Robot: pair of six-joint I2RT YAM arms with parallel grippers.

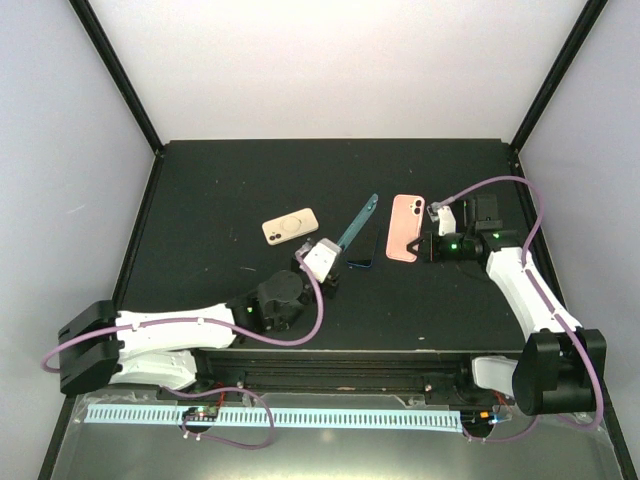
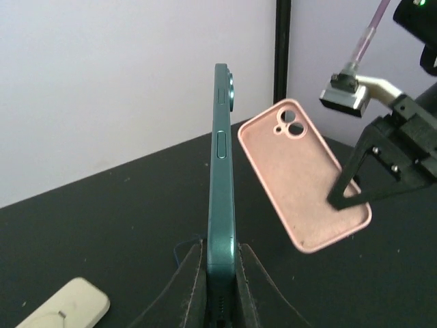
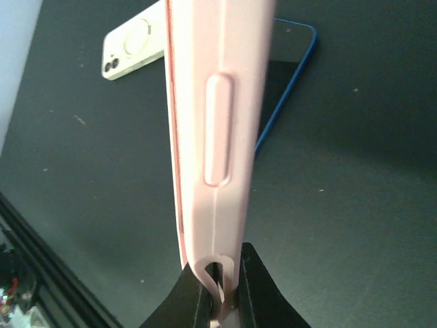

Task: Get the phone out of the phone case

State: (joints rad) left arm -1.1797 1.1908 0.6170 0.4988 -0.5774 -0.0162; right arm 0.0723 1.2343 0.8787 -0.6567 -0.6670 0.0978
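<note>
Now left pincer point(image 2: 221, 256) grips phone point(image 2: 220, 171), right pincer point(image 3: 218, 272) grips case point(image 3: 218, 123): edge-on from right wrist, inner face from left.

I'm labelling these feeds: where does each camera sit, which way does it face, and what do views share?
Top external: above and behind the bases, looking down on the table; left arm and right arm show.
Left wrist: on the left arm, facing along the left gripper at the teal phone it clamps; its jaws show.
Right wrist: on the right arm, facing along the right gripper and the pink case it clamps; its jaws show.
Shared: all show the cream case.
</note>
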